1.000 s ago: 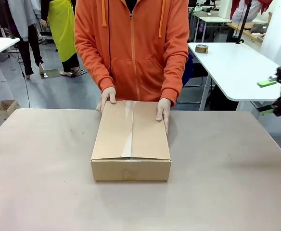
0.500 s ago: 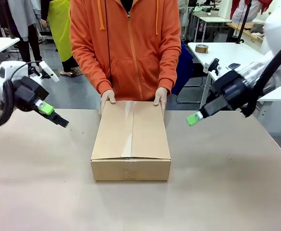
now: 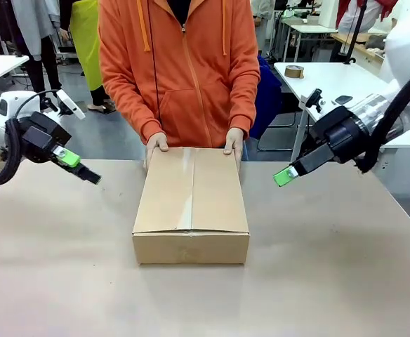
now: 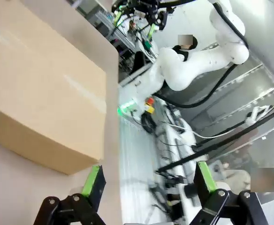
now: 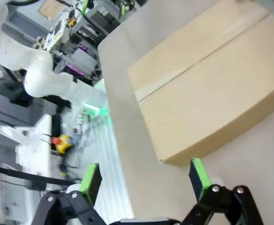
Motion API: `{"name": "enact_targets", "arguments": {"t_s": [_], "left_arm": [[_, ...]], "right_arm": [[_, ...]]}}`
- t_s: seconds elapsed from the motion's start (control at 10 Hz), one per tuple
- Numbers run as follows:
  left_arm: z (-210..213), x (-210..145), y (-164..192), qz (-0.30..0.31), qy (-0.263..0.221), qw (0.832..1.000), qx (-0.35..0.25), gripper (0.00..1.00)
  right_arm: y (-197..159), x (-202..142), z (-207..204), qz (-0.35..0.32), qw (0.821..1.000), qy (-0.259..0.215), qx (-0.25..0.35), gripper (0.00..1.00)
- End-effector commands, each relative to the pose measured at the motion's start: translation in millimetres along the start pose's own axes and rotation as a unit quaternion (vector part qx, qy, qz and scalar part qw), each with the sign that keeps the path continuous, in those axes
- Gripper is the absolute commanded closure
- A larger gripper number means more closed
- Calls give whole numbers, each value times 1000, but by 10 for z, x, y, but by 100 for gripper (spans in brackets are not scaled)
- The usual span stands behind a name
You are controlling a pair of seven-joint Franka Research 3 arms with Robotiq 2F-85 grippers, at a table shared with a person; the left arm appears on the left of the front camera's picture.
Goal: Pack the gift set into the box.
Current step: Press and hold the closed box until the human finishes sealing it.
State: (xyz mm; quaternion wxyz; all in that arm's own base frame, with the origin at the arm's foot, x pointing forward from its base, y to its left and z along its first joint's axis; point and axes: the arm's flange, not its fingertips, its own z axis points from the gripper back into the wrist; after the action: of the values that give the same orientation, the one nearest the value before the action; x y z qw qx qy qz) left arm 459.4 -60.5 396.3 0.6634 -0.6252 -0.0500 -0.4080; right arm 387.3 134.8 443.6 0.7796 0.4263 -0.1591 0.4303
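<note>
A large rectangular brown corrugated cardboard box (image 3: 191,203) is sitting on the beige paper-covered tabletop (image 3: 331,267), midway between its left and right edges and reaching back almost to its far edge. Its top flaps are lying shut with a pale strip running along the centre seam, so everything inside is being hidden. A person in an orange zip hoodie (image 3: 184,70) is standing at the far edge, cut off above the shoulders by the top of the front view, and is resting one hand (image 3: 156,144) and the other hand (image 3: 234,140) on the far corners of the box lid. The black left gripper with green pads (image 4: 146,171) is hovering above the tabletop's left edge, well apart from the box. Its arm is running out of the front view's left side. The jaws are standing spread wide with nothing between them. The black right gripper with green pads (image 5: 144,168) is hovering on the other side of the box, near the far right part of the tabletop, with its jaws likewise parted and empty. In the left wrist view the box is being cropped by the top and left borders, and in the right wrist view its far end is running off the right border. The background beyond is looking smeared and hard to read.
</note>
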Motion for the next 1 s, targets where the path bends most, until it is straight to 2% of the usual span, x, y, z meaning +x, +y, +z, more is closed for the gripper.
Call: {"name": "enact_targets", "arguments": {"t_s": [0.0,0.1,0.2,0.4,0.5,0.6,0.7,0.8,0.9], "left_arm": [[-267,142,174,-207,-62,975,56,0],[-319,212,207,-324,-96,935,109,0],[-381,196,229,-396,-118,897,160,0],[-495,141,337,-463,-153,850,199,0],[-501,142,310,-466,-153,844,216,0],[-329,308,339,-334,-150,918,150,0],[-329,308,339,-334,-150,918,150,0],[-380,240,371,-401,-162,882,187,0],[-495,228,448,-420,-174,858,238,0]], "right_arm": [[-53,281,-467,198,978,-31,-51,0],[-127,397,-635,254,963,-59,-68,0],[-235,447,-763,278,955,-80,-68,0],[-495,460,-968,298,944,-132,-49,0],[-577,473,-962,223,972,-67,-37,0],[-242,502,-839,276,954,-89,-79,0],[-242,502,-839,276,954,-89,-79,0],[-490,438,-987,256,960,-91,-61,0],[-675,434,-1064,272,952,-135,-20,0]]}}
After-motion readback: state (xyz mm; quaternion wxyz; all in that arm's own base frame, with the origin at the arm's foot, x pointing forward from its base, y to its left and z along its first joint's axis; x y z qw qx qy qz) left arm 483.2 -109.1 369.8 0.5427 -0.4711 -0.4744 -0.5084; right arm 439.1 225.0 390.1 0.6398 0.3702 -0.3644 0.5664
